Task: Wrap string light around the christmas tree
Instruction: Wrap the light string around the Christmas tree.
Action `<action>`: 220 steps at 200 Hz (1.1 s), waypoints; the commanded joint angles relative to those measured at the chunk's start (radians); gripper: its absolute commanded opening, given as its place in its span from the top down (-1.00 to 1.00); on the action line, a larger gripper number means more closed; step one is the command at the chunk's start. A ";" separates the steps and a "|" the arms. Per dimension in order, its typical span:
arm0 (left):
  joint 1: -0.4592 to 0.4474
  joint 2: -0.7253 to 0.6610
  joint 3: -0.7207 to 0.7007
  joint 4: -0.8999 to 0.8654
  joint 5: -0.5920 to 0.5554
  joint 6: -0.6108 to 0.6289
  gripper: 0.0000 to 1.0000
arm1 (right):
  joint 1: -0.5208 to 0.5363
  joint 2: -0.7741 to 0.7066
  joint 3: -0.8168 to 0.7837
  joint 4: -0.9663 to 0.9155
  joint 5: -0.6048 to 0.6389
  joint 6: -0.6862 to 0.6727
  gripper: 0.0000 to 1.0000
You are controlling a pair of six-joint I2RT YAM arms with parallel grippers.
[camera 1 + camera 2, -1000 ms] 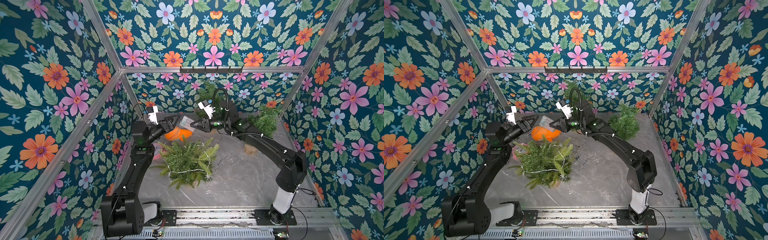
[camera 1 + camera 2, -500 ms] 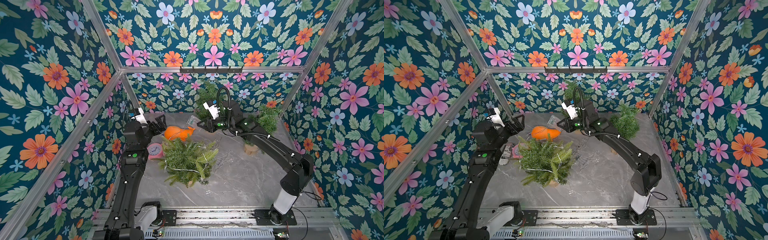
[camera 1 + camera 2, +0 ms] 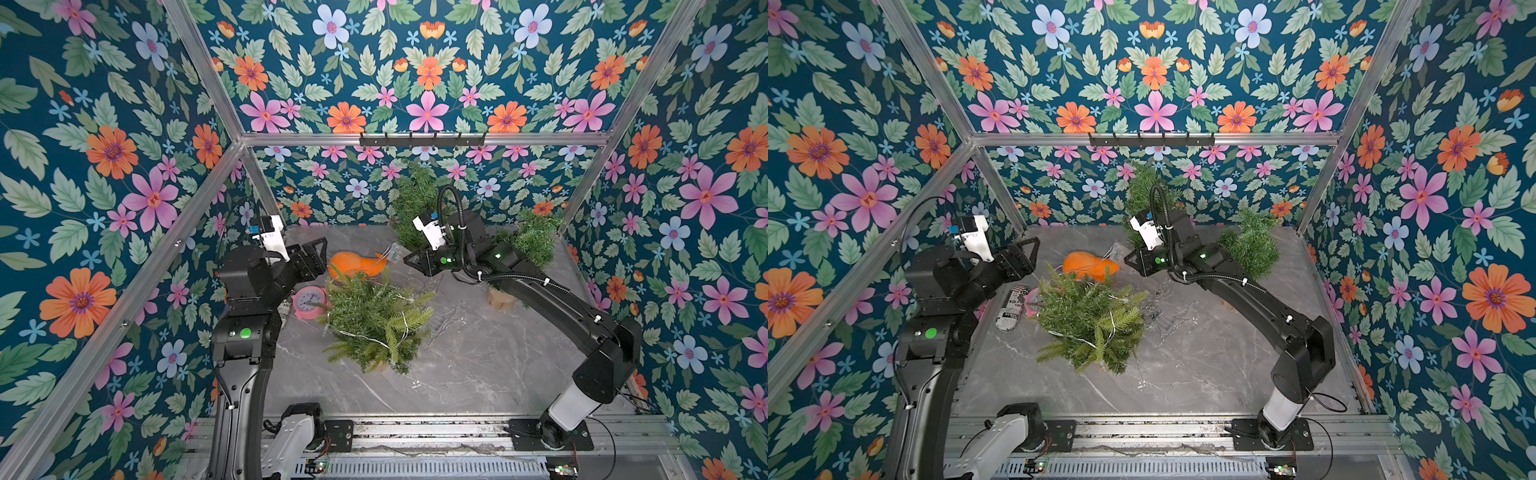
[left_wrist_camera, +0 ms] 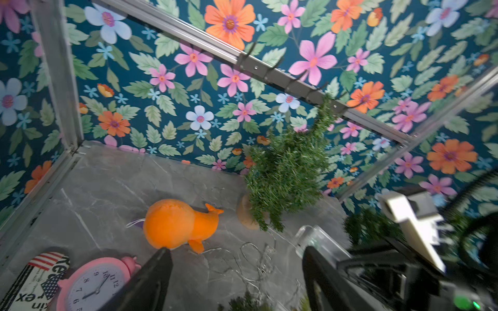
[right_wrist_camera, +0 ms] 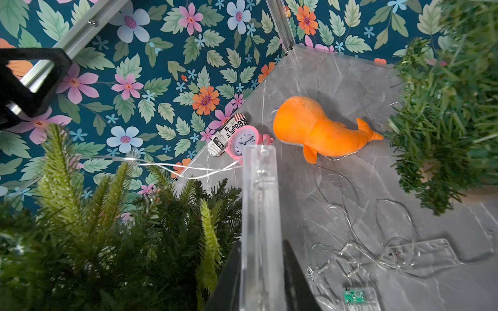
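Note:
The christmas tree (image 3: 374,320) (image 3: 1092,320) stands mid-table with thin string light wire (image 3: 365,338) draped over its branches. My right gripper (image 3: 409,259) (image 5: 260,247) hovers behind the tree's top, shut on the string light's clear battery box (image 5: 258,202) (image 3: 1118,252). Wire runs from that box across the branches (image 5: 172,167). My left gripper (image 3: 320,257) (image 4: 235,250) is open and empty, raised left of the tree near the orange whale. More string light wire (image 4: 256,258) lies loose on the table.
An orange plush whale (image 3: 355,264) lies behind the tree. A pink alarm clock (image 3: 309,301) and a newspaper-print roll (image 3: 1012,307) sit to its left. Two other small trees (image 3: 415,208) (image 3: 532,241) stand at the back. Another clear box (image 5: 423,253) lies right of the tree.
My left gripper drew back leftward, away from the clear box, and its jaws narrowed a little. The right gripper shifted slightly right with the box in it.

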 commanded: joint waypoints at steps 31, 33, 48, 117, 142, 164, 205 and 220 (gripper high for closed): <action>-0.042 0.007 0.042 -0.156 0.283 0.114 -0.27 | 0.001 0.001 0.005 0.030 0.037 0.035 1.00; -0.050 0.012 0.046 -0.156 0.281 0.113 -0.27 | 0.001 0.001 0.005 0.030 0.039 0.035 1.00; -0.159 0.052 0.078 -0.173 0.201 0.119 -0.25 | 0.001 0.007 0.010 0.024 0.057 0.039 1.00; -0.464 0.146 0.341 -0.369 -0.184 0.101 0.03 | 0.001 0.042 0.055 -0.028 0.112 0.057 1.00; -0.493 0.162 0.346 -0.458 -0.077 0.097 0.01 | 0.001 0.040 0.048 -0.028 0.123 0.059 1.00; -0.560 0.196 0.347 -0.565 -0.137 0.126 0.07 | 0.001 0.041 0.048 -0.030 0.129 0.060 1.00; -0.604 0.156 0.359 -0.603 -0.142 0.147 0.09 | 0.001 0.054 0.053 -0.043 0.149 0.053 1.00; -0.604 0.161 0.387 -0.610 -0.108 0.147 0.04 | 0.001 0.062 0.056 -0.044 0.151 0.055 1.00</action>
